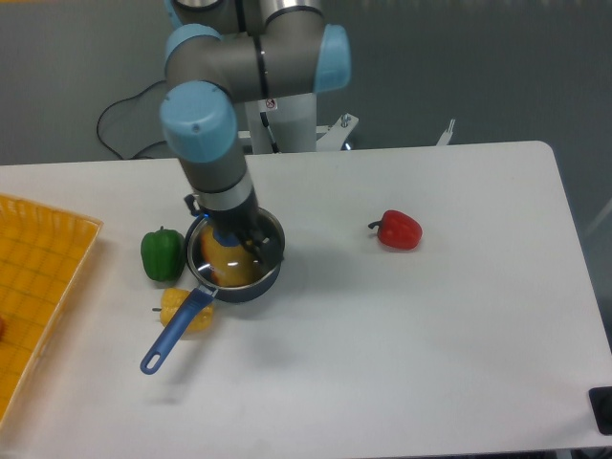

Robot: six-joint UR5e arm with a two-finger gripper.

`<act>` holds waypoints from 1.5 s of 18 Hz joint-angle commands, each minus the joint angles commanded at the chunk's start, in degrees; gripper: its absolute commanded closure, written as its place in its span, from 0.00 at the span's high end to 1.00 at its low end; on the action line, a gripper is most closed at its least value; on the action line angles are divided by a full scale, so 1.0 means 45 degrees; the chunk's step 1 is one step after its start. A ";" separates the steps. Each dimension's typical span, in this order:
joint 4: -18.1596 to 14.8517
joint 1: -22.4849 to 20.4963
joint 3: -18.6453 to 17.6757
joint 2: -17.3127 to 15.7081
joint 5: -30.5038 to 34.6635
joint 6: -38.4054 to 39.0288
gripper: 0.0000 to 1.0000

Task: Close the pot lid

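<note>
The black pot [264, 278] stands on the white table left of centre, and its long blue handle [176, 335] points to the front left. The glass lid [212, 260] with its silver rim sits over the pot's mouth, slightly tilted, and something yellow-orange shows through the glass. My gripper [236, 236] comes straight down over the middle of the lid and is open above its knob. The knob is hidden by the gripper body.
A green pepper [162, 253] stands just left of the pot. A yellow pepper [182, 308] lies under the pot handle. A red pepper [399, 229] lies to the right. A yellow tray [38, 287] is at the left edge.
</note>
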State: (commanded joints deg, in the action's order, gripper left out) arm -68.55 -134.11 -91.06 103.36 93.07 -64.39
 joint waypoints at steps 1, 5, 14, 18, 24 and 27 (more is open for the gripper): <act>-0.0097 -0.0236 0.0001 -0.0019 0.0097 -0.0781 1.00; -0.0157 -0.1506 -0.0077 -0.0137 0.0078 -0.3305 1.00; -0.2572 -0.4140 0.1111 -0.0390 -0.1832 -0.5493 1.00; -0.3086 -0.5371 0.1055 -0.0819 -0.2226 -0.7814 1.00; -0.3126 -0.6253 0.0919 -0.1191 -0.2129 -0.9305 1.00; -0.3009 -0.6448 0.0548 -0.1464 -0.1914 -0.9305 1.00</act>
